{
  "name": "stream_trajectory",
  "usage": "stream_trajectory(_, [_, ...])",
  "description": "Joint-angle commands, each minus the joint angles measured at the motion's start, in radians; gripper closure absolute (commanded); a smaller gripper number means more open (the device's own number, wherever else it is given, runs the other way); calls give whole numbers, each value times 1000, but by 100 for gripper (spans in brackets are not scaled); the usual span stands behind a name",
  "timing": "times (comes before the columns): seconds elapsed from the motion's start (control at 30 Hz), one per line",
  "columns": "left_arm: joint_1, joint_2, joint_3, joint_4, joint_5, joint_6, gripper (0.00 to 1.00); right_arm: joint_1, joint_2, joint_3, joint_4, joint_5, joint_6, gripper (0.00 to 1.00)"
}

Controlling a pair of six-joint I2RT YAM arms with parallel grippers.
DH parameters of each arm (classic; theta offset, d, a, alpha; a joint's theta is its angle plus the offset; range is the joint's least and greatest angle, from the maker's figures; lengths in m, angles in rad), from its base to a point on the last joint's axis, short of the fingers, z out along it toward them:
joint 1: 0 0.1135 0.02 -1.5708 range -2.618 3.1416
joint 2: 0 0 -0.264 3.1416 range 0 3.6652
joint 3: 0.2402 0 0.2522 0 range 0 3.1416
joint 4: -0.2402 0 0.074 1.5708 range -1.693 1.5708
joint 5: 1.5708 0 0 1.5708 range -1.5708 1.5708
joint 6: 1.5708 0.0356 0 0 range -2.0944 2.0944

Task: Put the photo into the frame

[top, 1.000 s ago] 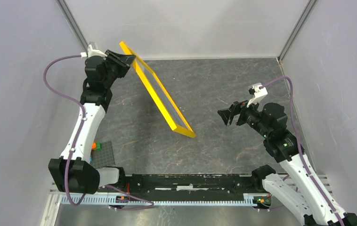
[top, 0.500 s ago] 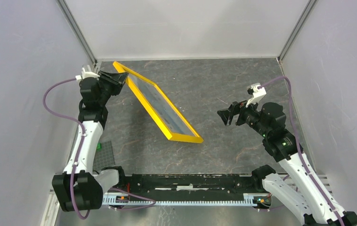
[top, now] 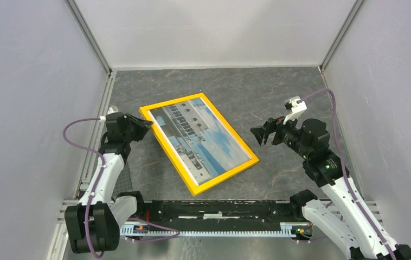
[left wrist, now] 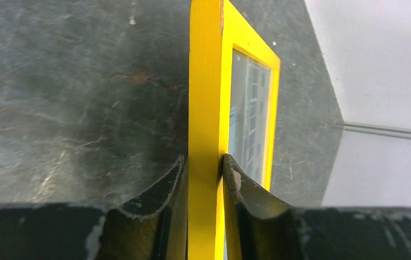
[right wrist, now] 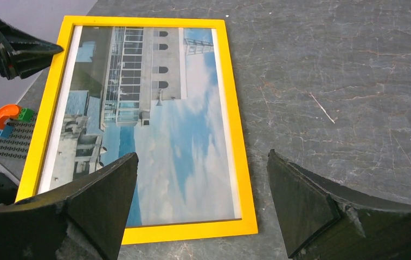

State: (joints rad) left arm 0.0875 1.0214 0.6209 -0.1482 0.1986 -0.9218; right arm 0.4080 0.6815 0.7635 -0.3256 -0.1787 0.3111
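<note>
The orange-yellow frame (top: 225, 169) is face up but tilted, its left side held above the grey table, with the photo (top: 203, 138) of a white building and blue sky showing inside it. My left gripper (top: 145, 124) is shut on the frame's far-left corner; in the left wrist view its fingers (left wrist: 160, 189) pinch the yellow edge (left wrist: 206, 108) from both sides. My right gripper (top: 259, 134) is open and empty, held above the table to the right of the frame. In the right wrist view the frame (right wrist: 233, 135) and photo (right wrist: 160, 135) lie below its spread fingers (right wrist: 306, 206).
A dark grey studded baseplate (top: 117, 181) with small coloured bricks (right wrist: 9, 115) sits near the left arm's base. Grey walls enclose the table on the left, back and right. The rail with the arm bases (top: 214, 208) runs along the near edge.
The frame was standing tilted on its edge, held high by my left gripper; it has swung down toward flat, face up, its left side still held off the table. My left arm lowered with it. The right arm has not moved.
</note>
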Motion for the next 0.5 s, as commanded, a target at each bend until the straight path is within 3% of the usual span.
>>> stream_trajectory(0.0, [6,-70,-43,-3,-106,66,98,2,-8,-1,7,9,-22,6])
stream_trajectory(0.33, [6,-18,-58,-30,-215,44,93,2,-28,31,-41,26,-32,6])
stream_trajectory(0.43, [5,-6,-40,-71,-232,45,74,2,-31,45,-64,34,-45,5])
stream_trajectory(0.47, [5,-7,-28,-83,-234,48,59,3,-31,56,-75,40,-51,5])
